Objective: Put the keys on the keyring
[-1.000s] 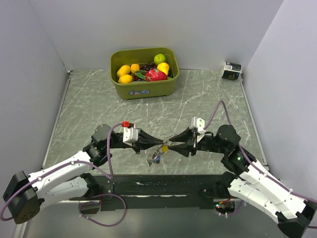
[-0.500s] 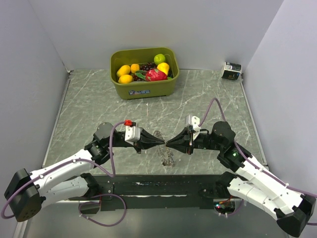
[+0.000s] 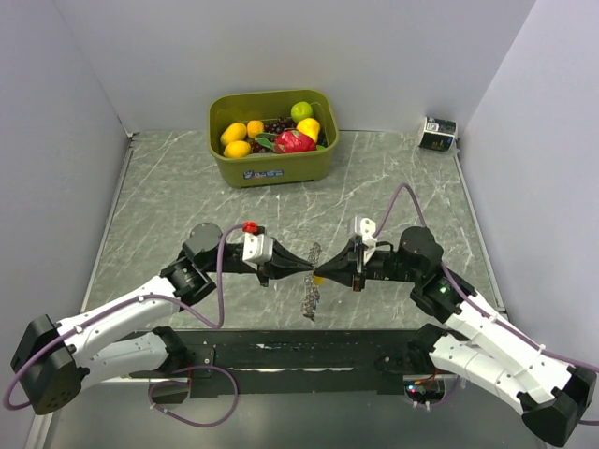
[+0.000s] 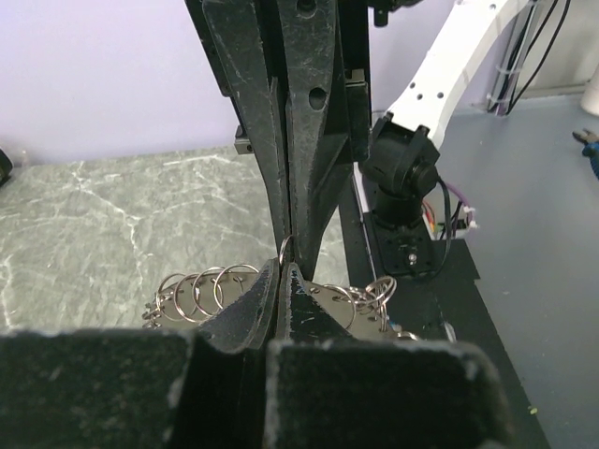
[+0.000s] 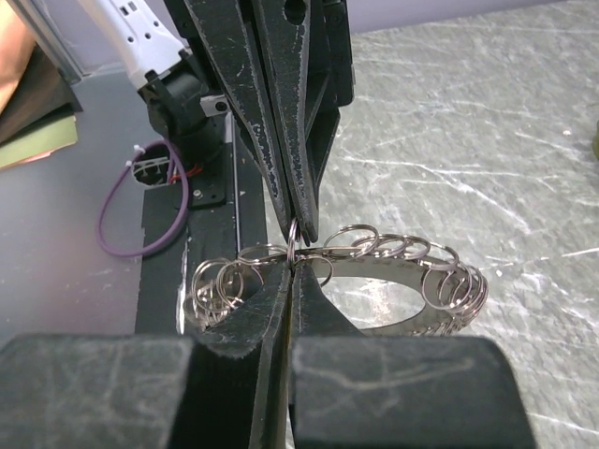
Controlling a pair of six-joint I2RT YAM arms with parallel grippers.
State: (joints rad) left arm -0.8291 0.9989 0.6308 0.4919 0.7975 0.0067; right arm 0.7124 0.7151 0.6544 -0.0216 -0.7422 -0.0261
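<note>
Jaws on both arms are shut, tip to tip, pinching the same small split ring (image 5: 293, 236). Below it sits one large keyring (image 5: 384, 324) strung with small rings (image 5: 451, 285): four show clearly in my left wrist view, and there are well over a dozen overall. Since a second ago I've kept both tips nearly in place, and the bundle (image 3: 310, 297) now dangles beneath them above the surface (image 3: 168, 206). Of the keys, only one yellow head (image 3: 320, 279) shows. Threading hasn't started, I'd judge.

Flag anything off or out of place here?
Nothing spilled or damaged. The left gripper and right gripper are shut tip to tip on one small ring, with the bundle of rings hanging there. Only oddity: both wrist views show bare rings, no keys.
</note>
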